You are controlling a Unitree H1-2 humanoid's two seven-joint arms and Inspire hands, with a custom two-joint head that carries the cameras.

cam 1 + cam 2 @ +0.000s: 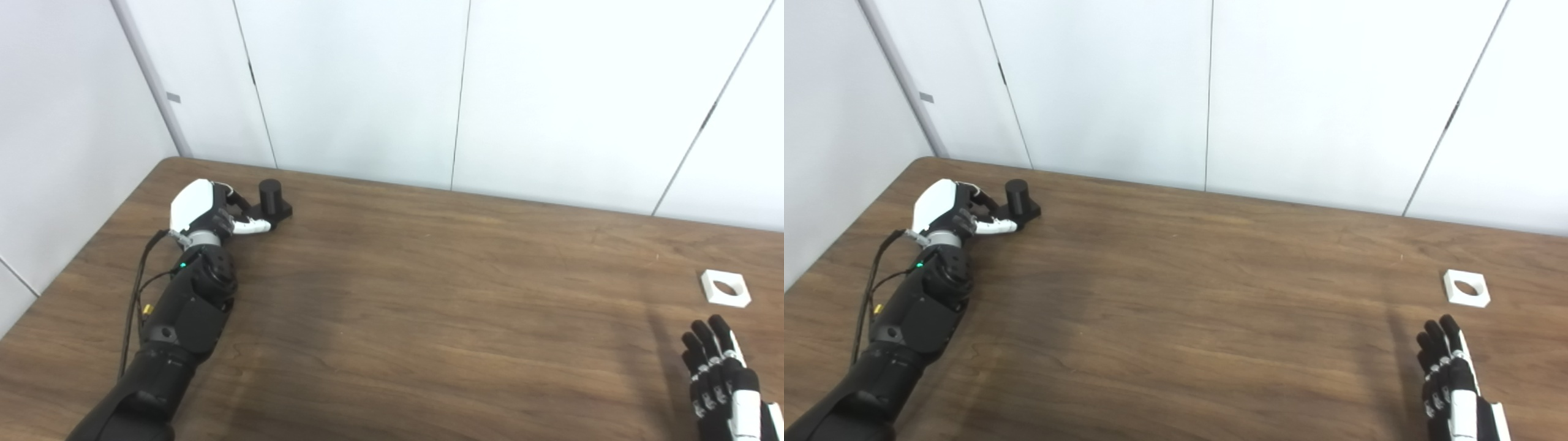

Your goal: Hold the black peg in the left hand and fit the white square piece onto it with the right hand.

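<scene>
The black peg (271, 198), a short cylinder on a square base, stands upright on the table at the far left. My left hand (208, 211) lies just left of it with fingers spread toward the base; the fingertips (260, 227) reach its near edge and pinch the base. The white square piece (725, 288), with a round hole, lies flat at the far right. My right hand (723, 380) rests open below it, near the bottom edge, fingers extended toward the piece and apart from it.
A brown wooden table (416, 294) spans the view, with white wall panels (367, 86) behind its far edge. A thin cable (138, 288) runs along my left forearm. The table's left edge runs close to my left arm.
</scene>
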